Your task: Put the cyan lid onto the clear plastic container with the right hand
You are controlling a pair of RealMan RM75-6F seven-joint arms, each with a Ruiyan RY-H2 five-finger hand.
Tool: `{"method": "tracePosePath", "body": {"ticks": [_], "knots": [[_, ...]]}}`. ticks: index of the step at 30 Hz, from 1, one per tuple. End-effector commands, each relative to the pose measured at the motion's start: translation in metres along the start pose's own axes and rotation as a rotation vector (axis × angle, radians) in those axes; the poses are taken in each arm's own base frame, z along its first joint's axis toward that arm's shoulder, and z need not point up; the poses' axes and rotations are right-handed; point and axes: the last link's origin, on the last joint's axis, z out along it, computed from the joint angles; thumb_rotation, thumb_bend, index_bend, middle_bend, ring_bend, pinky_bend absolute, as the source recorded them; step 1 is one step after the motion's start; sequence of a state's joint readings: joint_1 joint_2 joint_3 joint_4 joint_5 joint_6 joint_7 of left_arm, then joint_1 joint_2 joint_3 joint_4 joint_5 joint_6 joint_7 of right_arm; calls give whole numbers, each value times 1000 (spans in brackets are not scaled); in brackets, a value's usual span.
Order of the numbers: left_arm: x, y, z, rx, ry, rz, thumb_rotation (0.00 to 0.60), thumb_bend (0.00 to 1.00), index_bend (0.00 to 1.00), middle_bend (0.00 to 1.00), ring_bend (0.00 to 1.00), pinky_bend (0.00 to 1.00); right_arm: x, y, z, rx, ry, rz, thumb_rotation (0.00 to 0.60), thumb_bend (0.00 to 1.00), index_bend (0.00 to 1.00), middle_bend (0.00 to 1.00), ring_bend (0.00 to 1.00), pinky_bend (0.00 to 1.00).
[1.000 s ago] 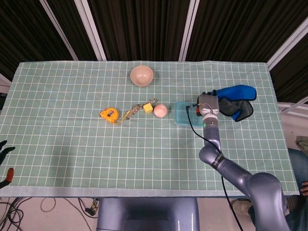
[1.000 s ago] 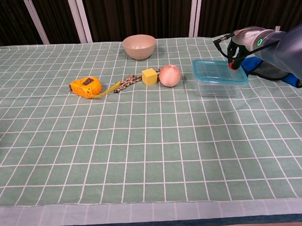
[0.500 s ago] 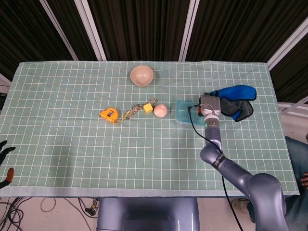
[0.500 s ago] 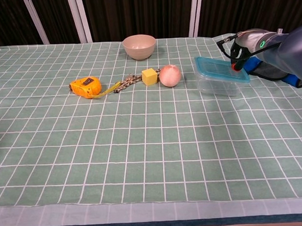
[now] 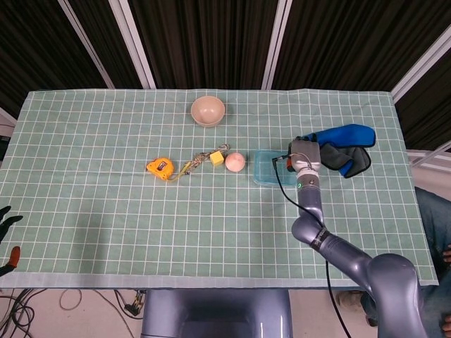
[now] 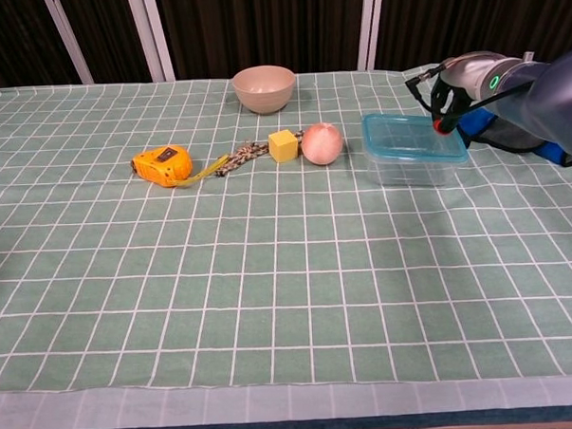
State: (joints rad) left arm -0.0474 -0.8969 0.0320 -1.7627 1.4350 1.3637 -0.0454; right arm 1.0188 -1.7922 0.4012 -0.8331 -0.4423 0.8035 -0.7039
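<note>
Even, bright overhead light in both views; green checked tablecloth [image 6: 270, 272] uniformly lit, no hot spots. Shadows soft and short: faint one beneath clear plastic container [image 6: 407, 164] just left of right hand [image 6: 449, 98], small ones under objects further left. Mild sheen on cyan lid [image 6: 411, 136], no strong glare. Backdrop behind hand dark, near black. Both views sharp; hand slightly soft in chest view, hard to read. Head view shows mild edge distortion, table edges bowed. Left hand [image 5: 7, 220] dim at frame edge.
</note>
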Motion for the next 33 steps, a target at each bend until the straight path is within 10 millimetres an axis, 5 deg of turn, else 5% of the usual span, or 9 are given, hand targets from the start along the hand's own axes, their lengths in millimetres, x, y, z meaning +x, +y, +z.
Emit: {"method": "tracePosePath", "body": {"ticks": [1, 22, 33], "knots": [[0, 0, 0, -1, -2, -1, 600, 517, 174, 0, 0, 0, 7, -7, -4, 21, 29, 21, 600, 496, 707, 250, 178, 0], [1, -2, 0, -5, -22, -29, 600, 517, 174, 0, 0, 0, -5, -52, -79, 199, 55, 15, 600, 496, 707, 216, 144, 0], [2, -2, -1, -7, -20, -27, 600, 517, 174, 0, 0, 0, -15, -59, -82, 208, 32, 15, 600, 468, 707, 208, 134, 0]]}}
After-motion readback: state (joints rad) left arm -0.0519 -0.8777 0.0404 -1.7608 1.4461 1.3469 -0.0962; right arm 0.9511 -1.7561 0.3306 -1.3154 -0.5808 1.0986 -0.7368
